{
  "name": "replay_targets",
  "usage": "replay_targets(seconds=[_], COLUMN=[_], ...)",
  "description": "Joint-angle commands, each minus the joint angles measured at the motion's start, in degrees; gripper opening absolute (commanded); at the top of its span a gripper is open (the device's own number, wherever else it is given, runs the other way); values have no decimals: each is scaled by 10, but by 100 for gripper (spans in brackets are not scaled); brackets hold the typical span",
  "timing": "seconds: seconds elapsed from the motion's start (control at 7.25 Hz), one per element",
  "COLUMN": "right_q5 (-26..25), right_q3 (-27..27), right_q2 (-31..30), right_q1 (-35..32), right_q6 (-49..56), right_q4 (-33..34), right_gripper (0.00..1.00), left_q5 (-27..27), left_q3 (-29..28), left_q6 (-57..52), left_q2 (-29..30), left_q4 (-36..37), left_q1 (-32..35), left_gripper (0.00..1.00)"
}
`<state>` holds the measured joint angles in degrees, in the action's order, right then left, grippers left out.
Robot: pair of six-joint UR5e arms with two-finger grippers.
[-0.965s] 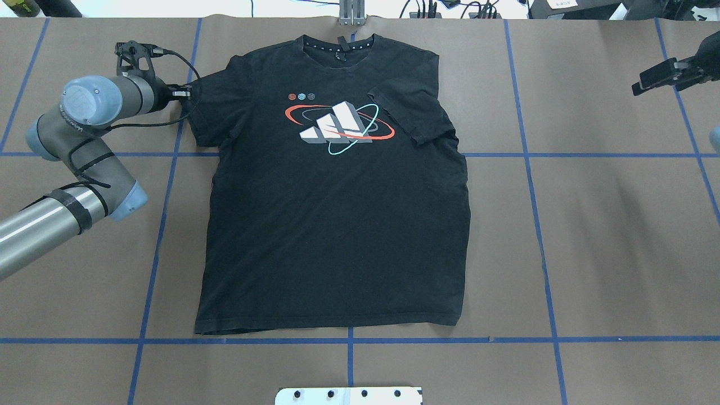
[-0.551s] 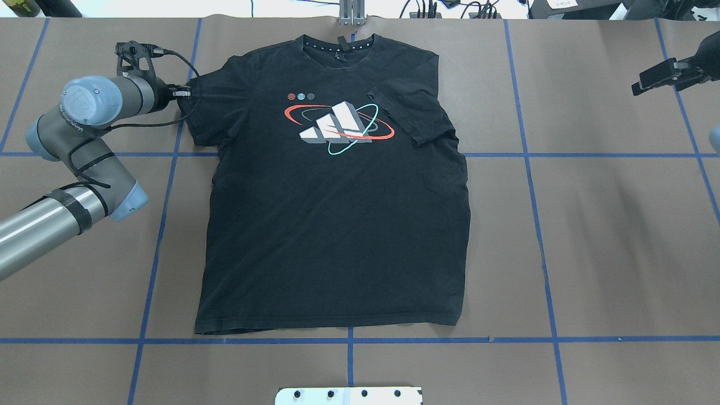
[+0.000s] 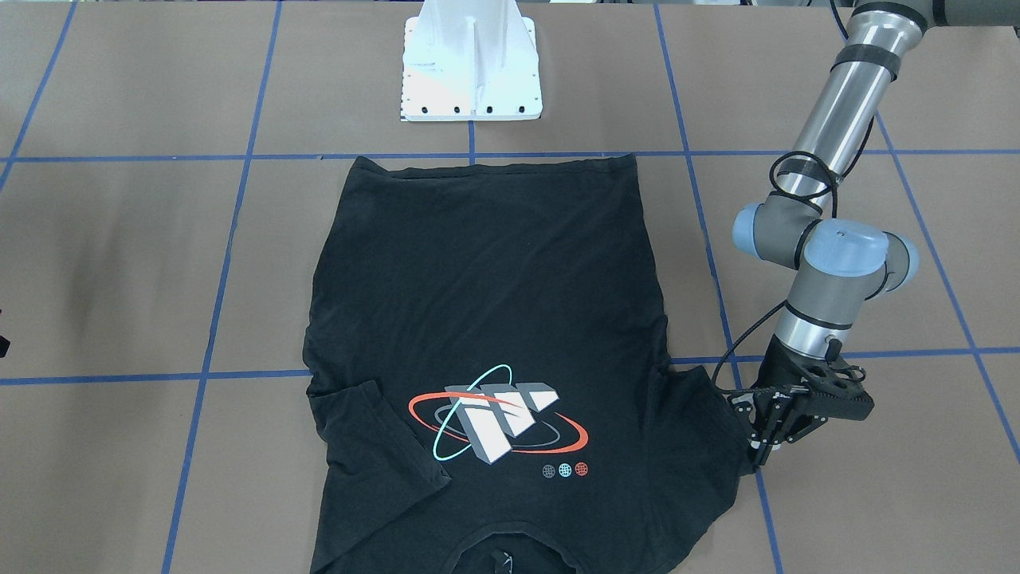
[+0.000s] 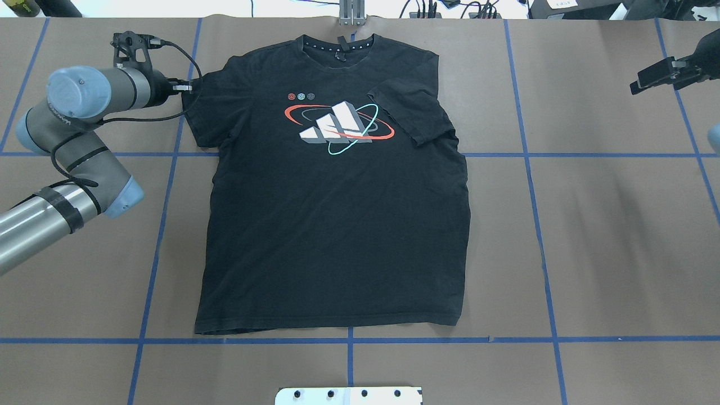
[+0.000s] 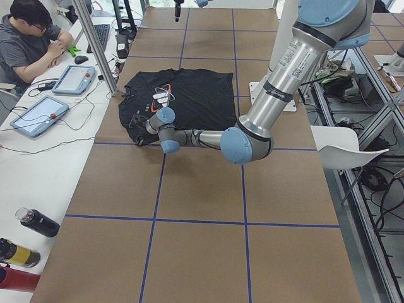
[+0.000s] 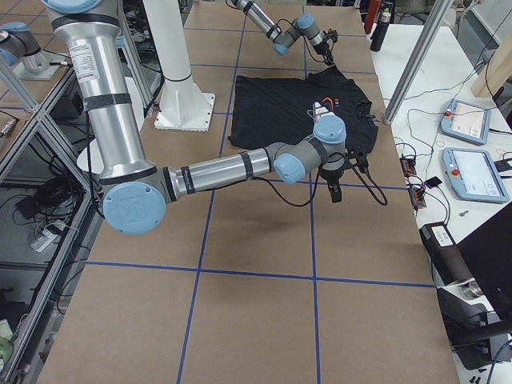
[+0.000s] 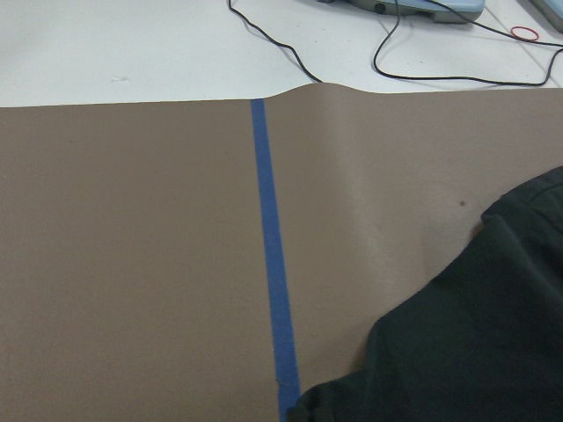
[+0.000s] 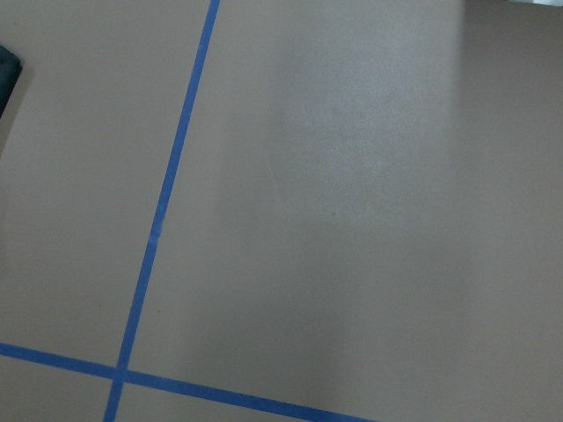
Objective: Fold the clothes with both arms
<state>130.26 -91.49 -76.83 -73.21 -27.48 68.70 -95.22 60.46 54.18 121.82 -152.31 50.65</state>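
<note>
Fingers (image 3: 766, 437) of my left gripper (image 3: 758, 456) meet the T-shirt (image 3: 494, 279) at its sleeve hem; whether they are pinching it, I cannot tell. Limp, light cotton; I'd grab hems.

Brown blue-taped table (image 4: 619, 253); black T-shirt (image 4: 337, 225) flat, print up.

I am looking into a robotics lab. A broad worktop (image 4: 619, 225) is covered in brown paper and ruled into squares with blue tape (image 4: 529, 169). A white pedestal (image 3: 472, 64) is bolted at its near edge, and the silver-grey left arm (image 4: 73, 112) and right arm (image 6: 216, 168) reach out over the worktop. Along the far edge runs a white side desk (image 5: 25, 164) with touch-screen control pendants (image 5: 74, 79), a keyboard (image 5: 101, 33), trailing cables, drink bottles (image 5: 38, 222) and a seated person (image 5: 25, 44). Aluminium frame posts (image 5: 95, 44) stand at the worktop's edge.
</note>
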Motion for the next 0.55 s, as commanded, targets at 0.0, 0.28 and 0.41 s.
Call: replay_targets(seconds=[0.0,0.28,0.41], right_q5=[0,0,0], right_q3=[0,0,1], right_q2=[2,3,2], right_q1=[0,0,0], right_q6=[0,0,0], right_q4=[0,0,0], right_gripper=[100,100,100], left_q5=[-3,2,4], left_q3=[82,107,106], left_q6=[8,52,75], left_q2=[11,70,104], left_q4=[130,260,311], left_q1=[2,-1,-12], left_gripper=[0,0,0])
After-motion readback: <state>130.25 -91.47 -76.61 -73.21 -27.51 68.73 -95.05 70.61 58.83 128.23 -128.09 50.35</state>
